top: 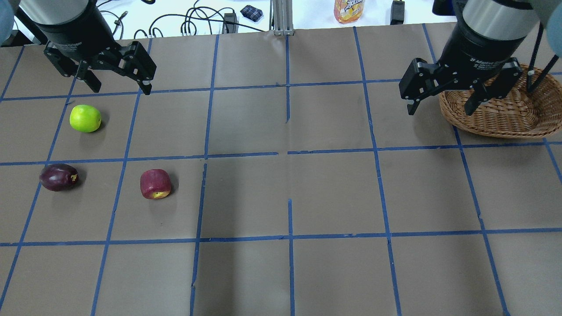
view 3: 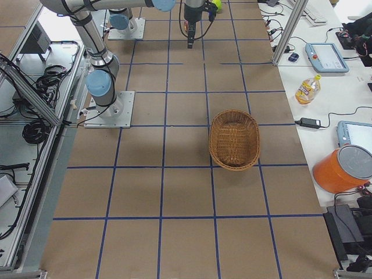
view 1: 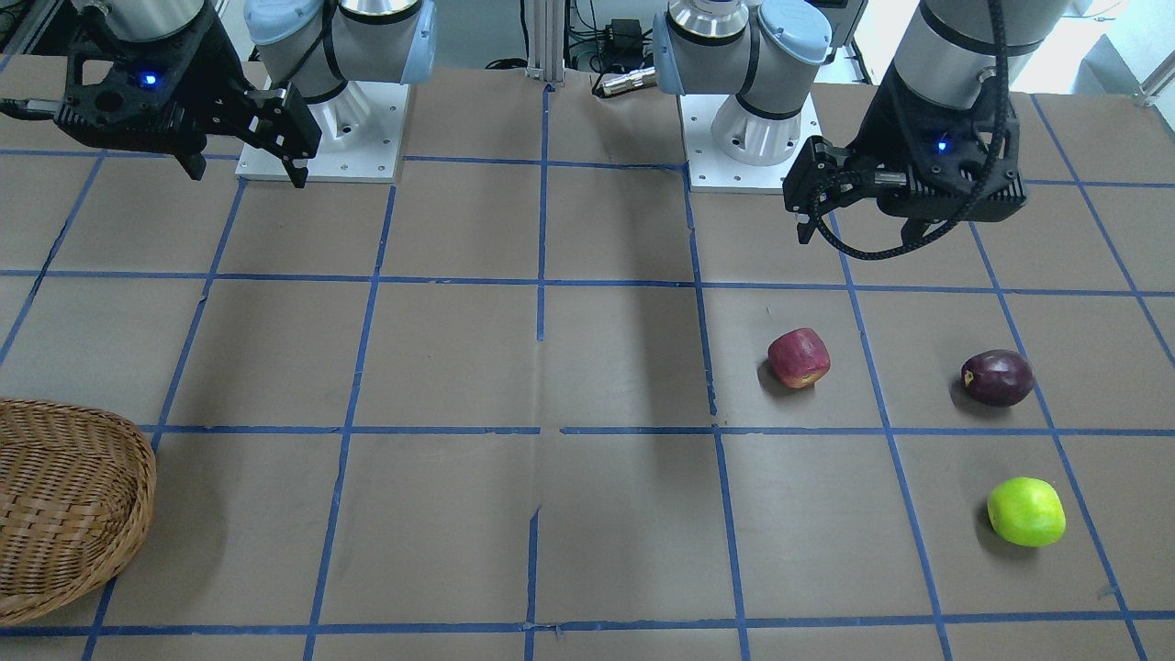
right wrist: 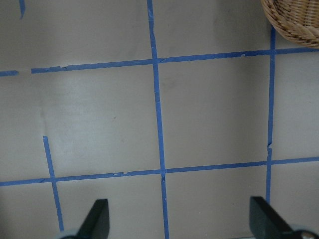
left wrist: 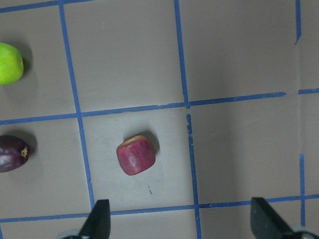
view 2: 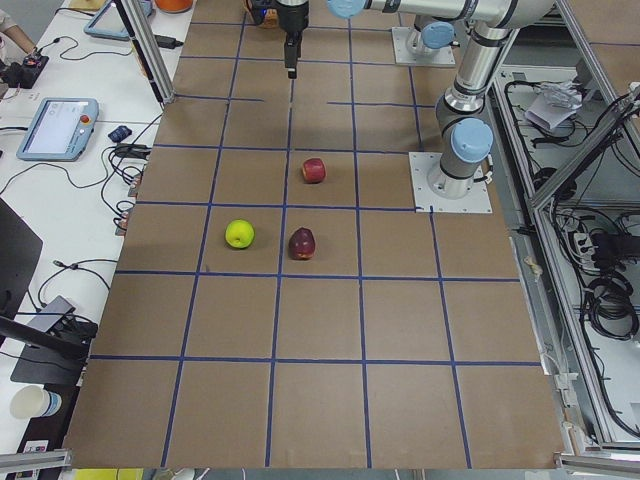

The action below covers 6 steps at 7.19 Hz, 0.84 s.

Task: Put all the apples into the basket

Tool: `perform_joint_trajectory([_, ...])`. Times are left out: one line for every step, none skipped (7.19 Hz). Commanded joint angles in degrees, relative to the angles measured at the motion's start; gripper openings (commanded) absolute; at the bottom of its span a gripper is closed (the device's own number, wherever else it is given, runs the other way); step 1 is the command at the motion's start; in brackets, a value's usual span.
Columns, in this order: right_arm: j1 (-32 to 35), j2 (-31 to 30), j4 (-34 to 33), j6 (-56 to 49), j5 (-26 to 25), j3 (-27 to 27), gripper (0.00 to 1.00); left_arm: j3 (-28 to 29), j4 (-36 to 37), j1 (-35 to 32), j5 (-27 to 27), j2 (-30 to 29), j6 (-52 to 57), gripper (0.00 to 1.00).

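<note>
Both claws wide open, nothing held: left gripper [top: 119, 85] and right gripper [top: 440, 107] each hang above the table [top: 333, 193], pointing straight down.

Step, as I read it: start of the task, first pick not begun. All three apples sit on my left half: green apple [top: 85, 118] farthest out, purple apple [top: 58, 177] and red apple [top: 155, 184] in the nearer row, all apart from each other. Basket [top: 505, 125] is on the far right, well apart from them, with no apple in it in the right side view.

Left wrist cam has the red apple [left wrist: 135, 155] ahead of the jaws and a bit left of centre, so I'd take that one first. That needs a small shift to centre it, then a straight drop and close.

Right gripper hangs over bare table, well away from the basket. The carry is long, so a handover may be needed.
</note>
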Motion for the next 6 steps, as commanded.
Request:
perform_joint_trajectory([0.0, 0.1, 0.1, -0.1, -0.2, 0.2, 1.00, 0.1, 0.1, 0.1, 0.0, -0.1, -0.1, 1.00])
perform_joint_trajectory([0.0, 0.0, 0.1, 0.0, 0.0, 0.4, 1.00, 0.1, 0.1, 0.0, 0.0, -0.1, -0.1, 1.00])
perform_joint_trajectory([0.0, 0.0, 0.0, 0.0, -0.2, 1.2, 1.00, 0.0, 0.1, 0.0, 0.0, -0.1, -0.1, 1.00])
perform_joint_trajectory([0.0, -0.3, 0.0, -0.1, -0.2, 1.3, 1.00, -0.1, 0.0, 0.0, 0.0, -0.1, -0.1, 1.00])
perform_joint_trajectory([0.0, -0.3, 0.0, -0.2, -0.2, 1.3, 1.00, -0.8, -0.1, 0.1, 0.0, -0.1, -0.1, 1.00])
perform_joint_trajectory([0.0, -0.3, 0.0, -0.3, -0.3, 1.4, 1.00, -1.8, 0.5, 0.4, -0.6, -1.0, 0.0, 1.00])
